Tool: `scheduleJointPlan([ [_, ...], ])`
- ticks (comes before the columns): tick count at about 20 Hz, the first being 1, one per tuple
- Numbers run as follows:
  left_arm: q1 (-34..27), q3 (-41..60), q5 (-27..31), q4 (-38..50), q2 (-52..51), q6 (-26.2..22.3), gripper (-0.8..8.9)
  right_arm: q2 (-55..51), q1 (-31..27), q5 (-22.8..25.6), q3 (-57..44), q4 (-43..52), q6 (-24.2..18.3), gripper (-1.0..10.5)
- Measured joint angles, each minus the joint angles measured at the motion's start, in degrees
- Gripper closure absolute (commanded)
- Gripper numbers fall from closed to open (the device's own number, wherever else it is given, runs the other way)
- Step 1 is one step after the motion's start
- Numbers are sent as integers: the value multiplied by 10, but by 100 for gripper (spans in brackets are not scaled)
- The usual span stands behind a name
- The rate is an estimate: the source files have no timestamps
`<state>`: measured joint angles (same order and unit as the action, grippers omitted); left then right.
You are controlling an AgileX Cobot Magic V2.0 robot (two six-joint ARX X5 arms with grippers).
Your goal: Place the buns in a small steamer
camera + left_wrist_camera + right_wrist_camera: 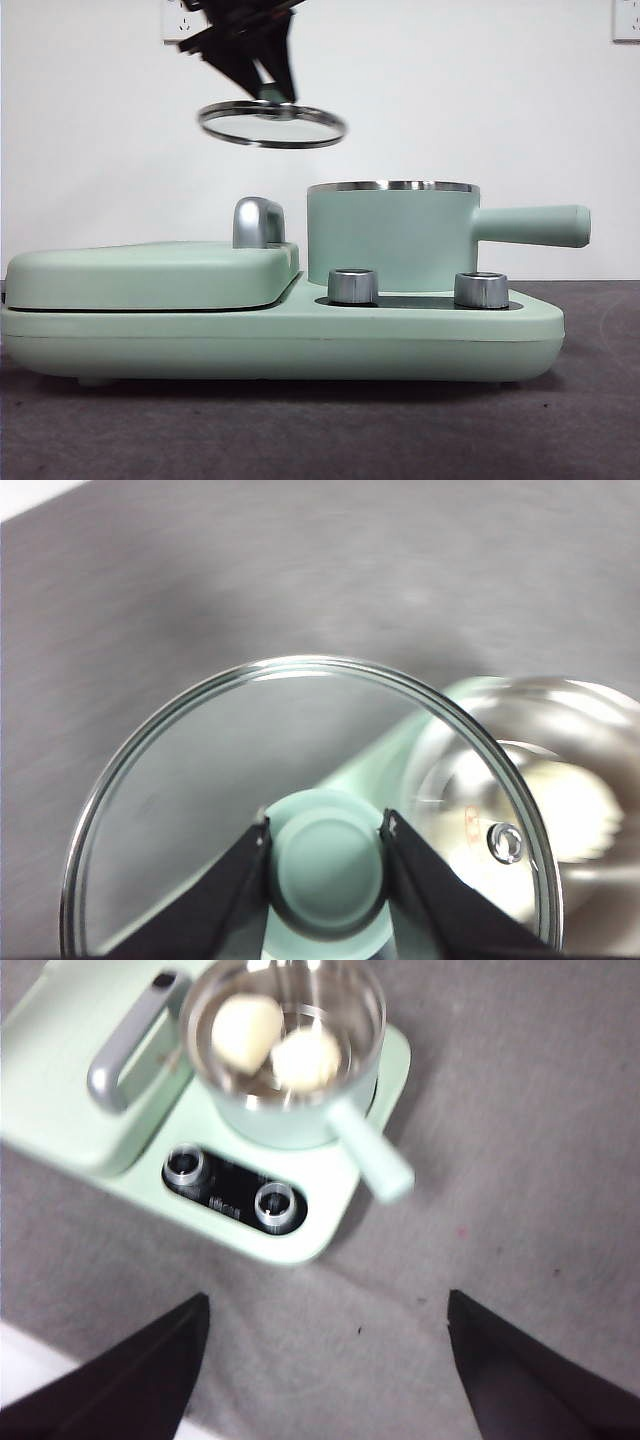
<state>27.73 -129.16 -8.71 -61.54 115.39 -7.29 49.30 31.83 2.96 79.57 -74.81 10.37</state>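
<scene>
Both buns [275, 1045] already inside the small steamer [392, 238], side by side on its floor: one longer and cream, other rounder. Ridges/specks too blurred to make out. Steamer sits on the mint cooker base [280, 330] behind two steel knobs [352, 285], handle sticking out to one side, well clear of the flat cover [150, 272] w/ chrome handle [257, 222].

Left gripper [327, 865] clamped on the green knob of the glass lid [272, 123], jaws snug on either side. Lid hangs in air above and off to the cover side of the steamer, slightly tilted, not touching anything. Right gripper [325, 1365] held high over the table in front of the cooker, jaws wide apart, nothing between them. On the move, by the look of it.

Loading looks done; lid likely the only thing left to place.

Risks from here:
- Knob round + smooth, so lid could twist or slip in the jaws, esp. w/ fast motion. Glass, so a drop onto cover or rim = bad.
- Tilt: if lowered uneven, one edge catches the steel rim and lid seats crooked or skates off.
- Off-centre approach could clip the chrome handle en route.
- Buns appear below rim level, so squashing unlikely, but can't confirm from front.
</scene>
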Motion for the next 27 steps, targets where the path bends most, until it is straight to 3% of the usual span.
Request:
scheduleJointPlan([
  [3, 45, 0, 0, -9, 0, 0, 795, -137, 0, -16, -117, 90, 6, 568],
  [9, 106, 0, 0, -16, 0, -7, 795, -309, 0, -85, -263, 132, 6, 568],
  [18, 143, 0, 0, -11, 1, -48, 795, -324, 0, -150, -284, 217, 1, 569],
  [27, 143, 0, 0, 20, 44, -59, 795, -324, 0, -150, -284, 219, 1, 569],
])
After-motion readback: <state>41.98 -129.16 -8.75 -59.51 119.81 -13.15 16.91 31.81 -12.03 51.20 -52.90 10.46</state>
